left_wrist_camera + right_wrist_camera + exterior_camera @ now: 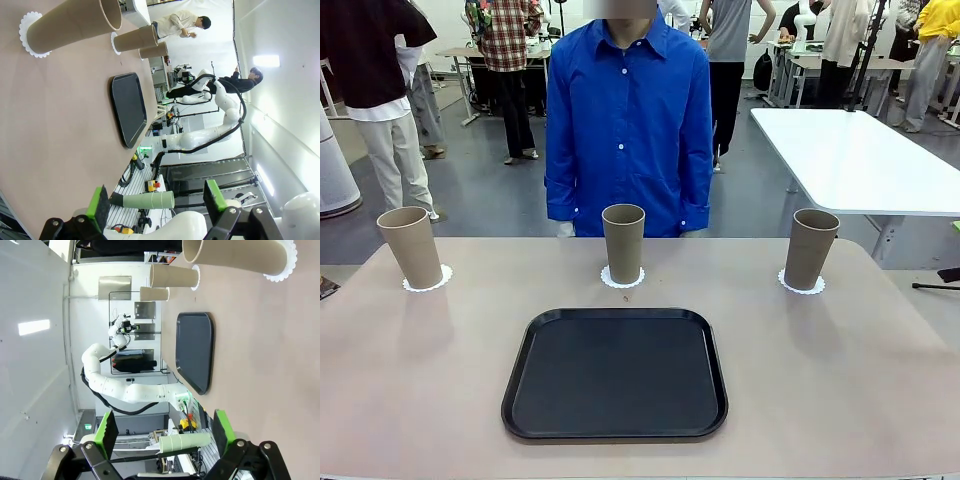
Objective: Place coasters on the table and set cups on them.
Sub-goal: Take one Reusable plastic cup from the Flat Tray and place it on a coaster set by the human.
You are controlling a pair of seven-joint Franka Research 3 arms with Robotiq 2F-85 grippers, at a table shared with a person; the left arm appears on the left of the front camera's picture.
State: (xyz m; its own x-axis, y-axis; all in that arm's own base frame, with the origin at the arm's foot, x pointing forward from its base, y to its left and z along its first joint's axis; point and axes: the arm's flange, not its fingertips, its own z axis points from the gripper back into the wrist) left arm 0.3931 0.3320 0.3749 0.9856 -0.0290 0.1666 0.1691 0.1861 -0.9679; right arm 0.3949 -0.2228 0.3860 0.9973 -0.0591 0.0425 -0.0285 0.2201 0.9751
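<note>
Beige tabletop (420, 380) spans the front view, a person in a blue shirt (628, 120) standing at its far side. A black tray (615, 375) lies centred near the robot. Three cups (623, 243) stand upright in a far row, each on its own coaster (623, 281). Left hand (156, 206) and right hand (165, 432) hang off the tabletop, fingers apart, holding nothing.

We see a black tray (615, 373) lying flat near us. A person in a blue shirt (628, 120) stands behind it. A white table (855, 158) stands farther back on the right.
</note>
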